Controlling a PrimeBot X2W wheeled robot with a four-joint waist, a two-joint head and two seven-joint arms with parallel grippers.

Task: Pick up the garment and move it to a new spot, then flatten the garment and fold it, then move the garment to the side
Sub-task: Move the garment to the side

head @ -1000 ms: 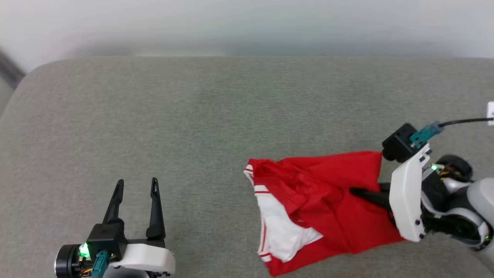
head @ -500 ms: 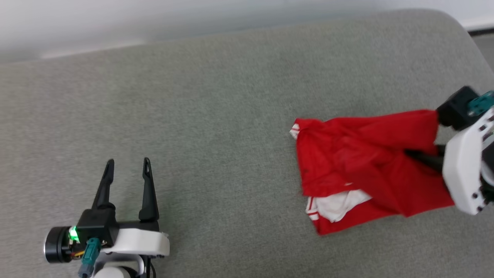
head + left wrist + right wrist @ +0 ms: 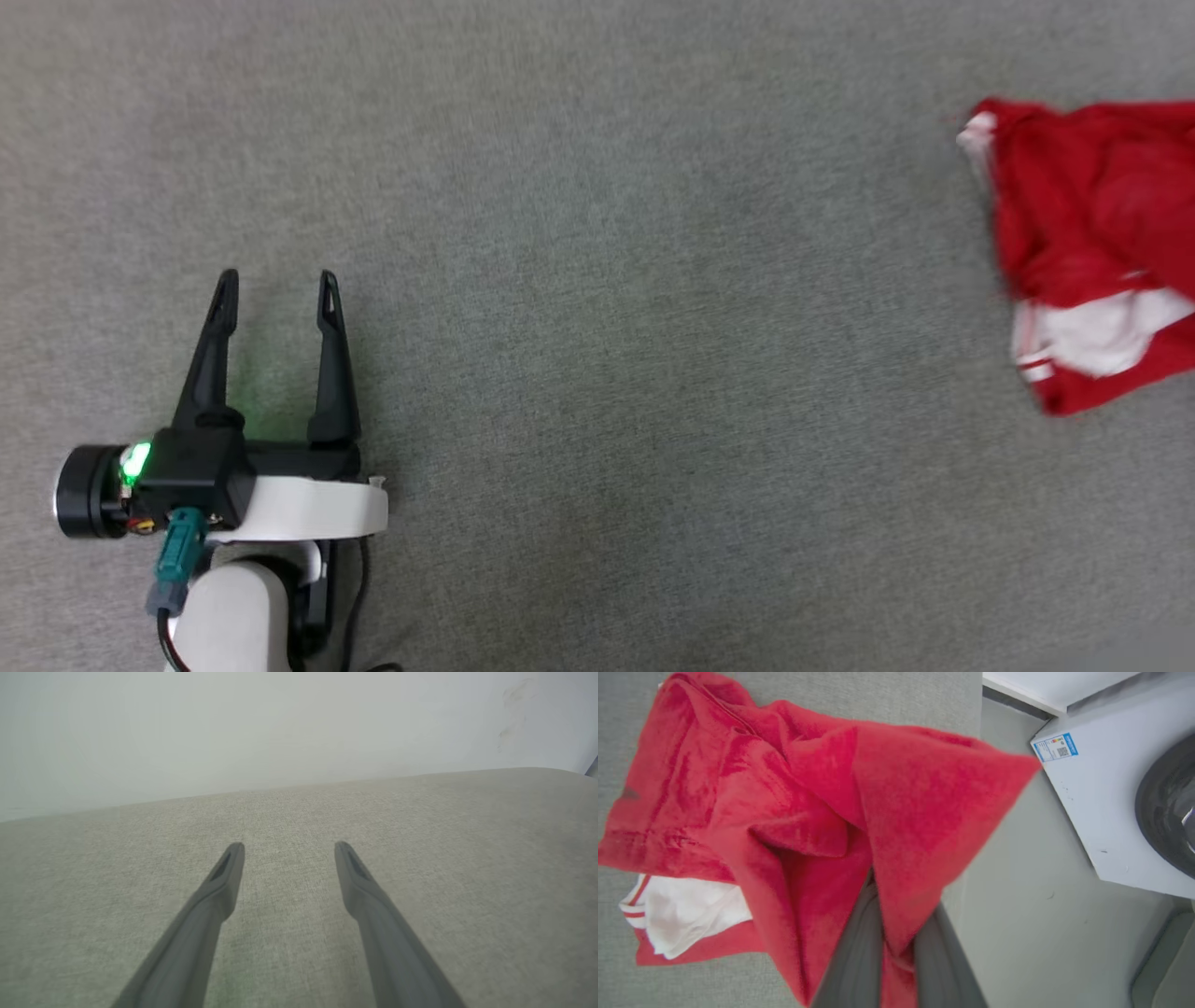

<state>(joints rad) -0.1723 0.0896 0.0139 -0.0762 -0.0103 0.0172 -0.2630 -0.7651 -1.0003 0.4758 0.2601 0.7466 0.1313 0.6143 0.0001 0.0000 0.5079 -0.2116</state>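
The garment (image 3: 1092, 233) is a crumpled red jersey with a white, stripe-trimmed sleeve, cut off by the right edge of the head view. In the right wrist view the garment (image 3: 808, 812) hangs bunched over the grey cushion, and my right gripper (image 3: 892, 952) is shut on a red fold of it, the cloth covering its fingertips. My left gripper (image 3: 277, 280) is held far to the left above the cushion, open, with nothing between its fingers (image 3: 224, 882). The left gripper (image 3: 289, 847) points toward the cushion's far edge.
A wide grey upholstered surface (image 3: 607, 327) spreads between the left gripper and the garment. Past the surface's edge (image 3: 978, 718), the right wrist view shows pale floor (image 3: 1017, 905) and a white appliance (image 3: 1101, 812) with a dark round door. A pale wall (image 3: 280, 728) stands behind.
The head camera has turned, shifting the whole picture. The garment, held by the right gripper, now sits farther from the left gripper and more bunched. The left gripper stays open.
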